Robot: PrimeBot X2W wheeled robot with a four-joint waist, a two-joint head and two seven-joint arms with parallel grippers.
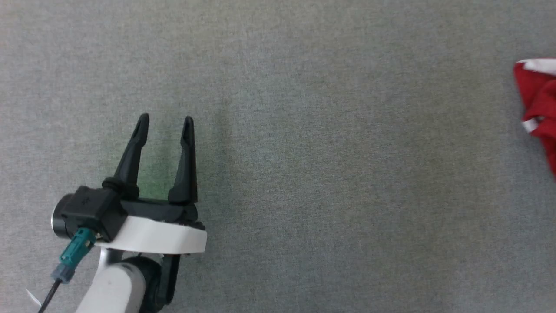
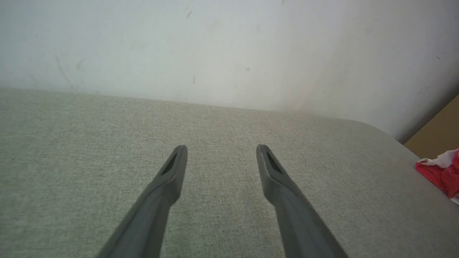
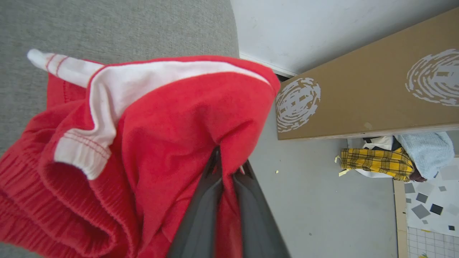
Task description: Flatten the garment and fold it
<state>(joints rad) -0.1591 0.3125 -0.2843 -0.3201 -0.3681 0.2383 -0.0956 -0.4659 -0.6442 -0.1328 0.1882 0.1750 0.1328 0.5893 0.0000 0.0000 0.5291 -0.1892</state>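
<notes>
The shorts point(image 3: 172, 136) are bunched around the right gripper point(image 3: 226, 168), which is pinched tight on a red fold, probably to drag them onto the table point(image 1: 325, 174). Well apart, the left gripper point(image 1: 166, 119) hovers spread and empty, ready to help flatten.

One red garment point(image 3: 172, 136); one cardboard panel point(image 3: 369, 96) with two white fingerprint prints point(image 3: 297, 104); one yellow plaid cloth point(image 3: 376, 163); one pale blue cloth point(image 3: 425, 150).
</notes>
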